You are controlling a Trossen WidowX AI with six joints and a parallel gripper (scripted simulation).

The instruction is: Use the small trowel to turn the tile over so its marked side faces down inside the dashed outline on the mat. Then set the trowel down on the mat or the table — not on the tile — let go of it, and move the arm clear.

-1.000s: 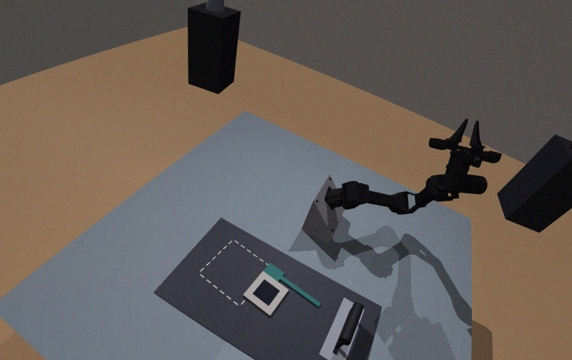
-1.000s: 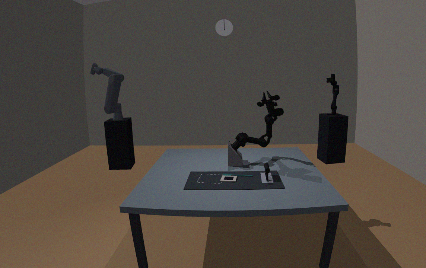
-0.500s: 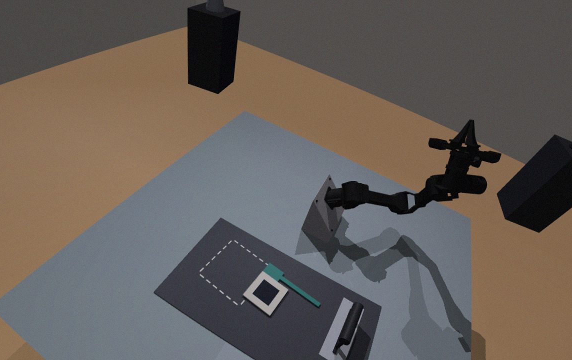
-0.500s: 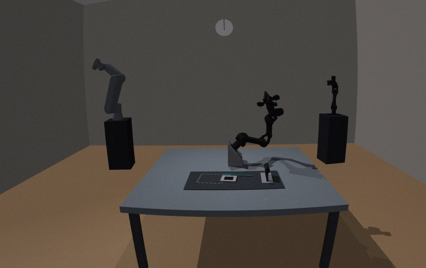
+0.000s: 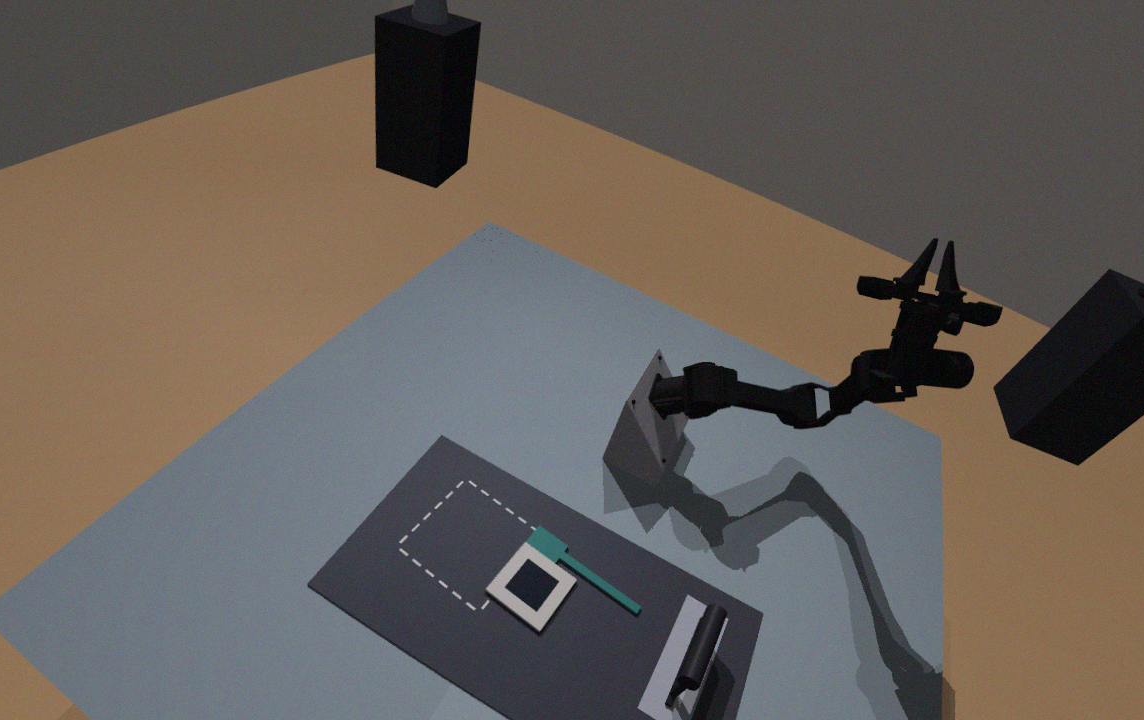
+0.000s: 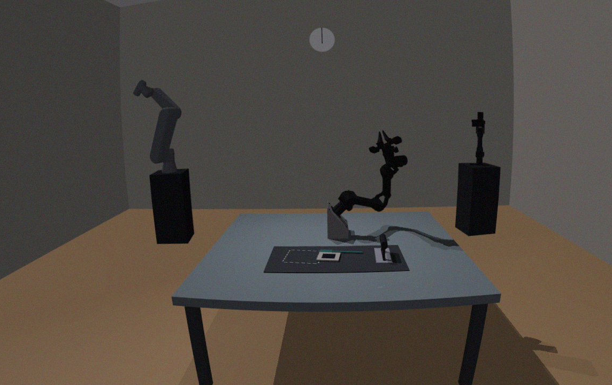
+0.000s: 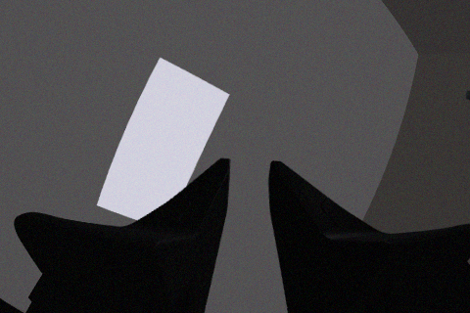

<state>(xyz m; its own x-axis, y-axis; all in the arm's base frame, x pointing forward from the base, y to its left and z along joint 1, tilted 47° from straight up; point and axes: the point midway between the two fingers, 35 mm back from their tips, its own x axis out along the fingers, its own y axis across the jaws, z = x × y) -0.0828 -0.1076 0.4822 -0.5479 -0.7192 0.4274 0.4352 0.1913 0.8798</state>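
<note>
The tile (image 5: 532, 584) (image 6: 328, 256) lies flat on the dark mat (image 5: 361, 573) (image 6: 274, 267), dark square up inside a pale border. It lies across the right side of the dashed outline (image 5: 399, 544), mostly outside it. The teal trowel (image 5: 601, 582) (image 6: 350, 252) lies on the mat behind the tile. Its blade is against the tile's back edge in view; I cannot tell if any blade is underneath. Its handle points right. My gripper (image 5: 943, 240) (image 6: 381, 131) (image 7: 250, 170) is raised high at the back right, fingers up, partly open with an empty narrow gap.
A black cylindrical object (image 5: 703, 644) (image 6: 383, 243) stands over a white plate (image 5: 667, 651) (image 6: 379, 256) at the mat's right end. My arm's grey base (image 5: 643, 447) (image 6: 336, 229) stands behind the mat. Dark pedestals (image 5: 419, 98) (image 6: 476, 198) stand beyond the table.
</note>
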